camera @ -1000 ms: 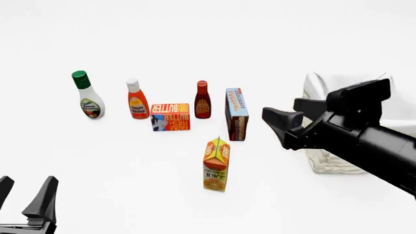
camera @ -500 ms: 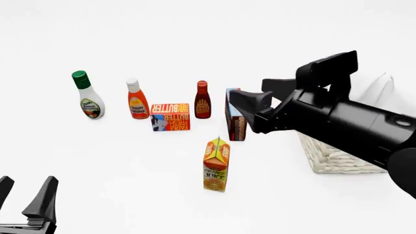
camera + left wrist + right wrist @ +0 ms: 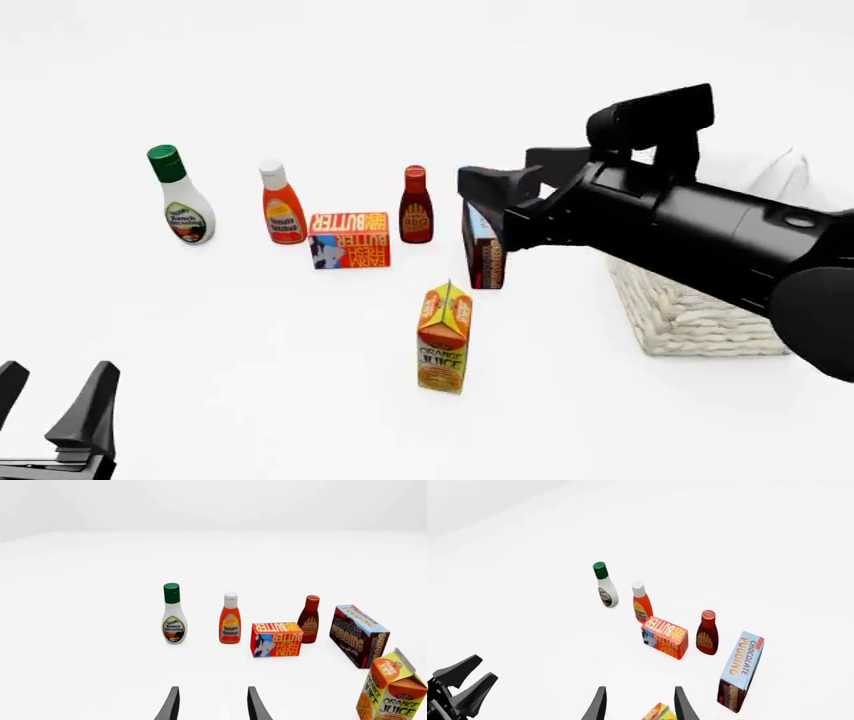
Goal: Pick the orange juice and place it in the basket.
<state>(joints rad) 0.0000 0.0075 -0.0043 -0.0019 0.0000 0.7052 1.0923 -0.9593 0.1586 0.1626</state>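
The orange juice (image 3: 445, 338) stands upright at the middle front of the table, a tall orange-and-yellow gable-top carton. It shows at the edge of the left wrist view (image 3: 390, 692), and its top shows between the fingers in the right wrist view (image 3: 659, 713). The basket (image 3: 694, 315) is pale wicker with white cloth lining, at the right, mostly hidden behind my right arm. My right gripper (image 3: 507, 178) is open and empty, in the air over the pudding box, above and behind the carton. My left gripper (image 3: 51, 388) is open and empty at the front left corner.
Behind the carton stands a row: a green-capped ranch bottle (image 3: 178, 196), a white-capped ketchup bottle (image 3: 282, 204), a butter box (image 3: 350, 240), a dark red sauce bottle (image 3: 415, 205) and a chocolate pudding box (image 3: 485, 250). The right arm crosses in front of the basket.
My right arm has swung left and up, from in front of the basket to over the pudding box, still open. The left gripper and the groceries have not moved.
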